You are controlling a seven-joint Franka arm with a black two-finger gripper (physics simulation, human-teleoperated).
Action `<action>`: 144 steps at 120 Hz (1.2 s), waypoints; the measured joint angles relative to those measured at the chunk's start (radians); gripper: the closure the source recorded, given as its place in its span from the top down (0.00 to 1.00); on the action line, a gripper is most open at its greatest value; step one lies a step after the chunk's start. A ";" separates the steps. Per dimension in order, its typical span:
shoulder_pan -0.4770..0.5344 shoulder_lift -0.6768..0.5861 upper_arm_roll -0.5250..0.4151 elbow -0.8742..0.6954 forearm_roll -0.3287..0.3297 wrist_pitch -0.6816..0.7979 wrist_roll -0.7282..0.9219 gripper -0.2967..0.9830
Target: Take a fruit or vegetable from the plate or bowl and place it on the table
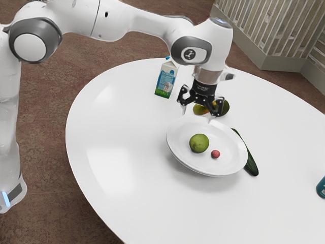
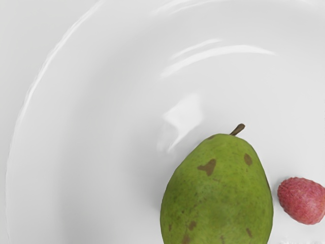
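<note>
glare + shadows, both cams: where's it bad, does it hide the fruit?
Exterior view: pale glare patches on the tabletop, toward the view's left; soft shadow under the plate. Wrist view: curved white streaks and a bright patch on the plate, beside the pear, not over it; its skin spots read clearly.

No word or number can be read with certainty. Pale blue and white print, too small to be made out, is carried by the upright blue, white and green carton (image 1: 165, 81). A round dark emblem with a white mark (image 1: 189, 54) is borne by the white robot arm (image 1: 111, 20), and tiny pale lettering, illegible, by the black pincer (image 1: 197, 116).
</note>
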 joint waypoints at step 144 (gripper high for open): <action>-0.012 0.094 -0.013 -0.130 -0.024 0.269 0.327 0.77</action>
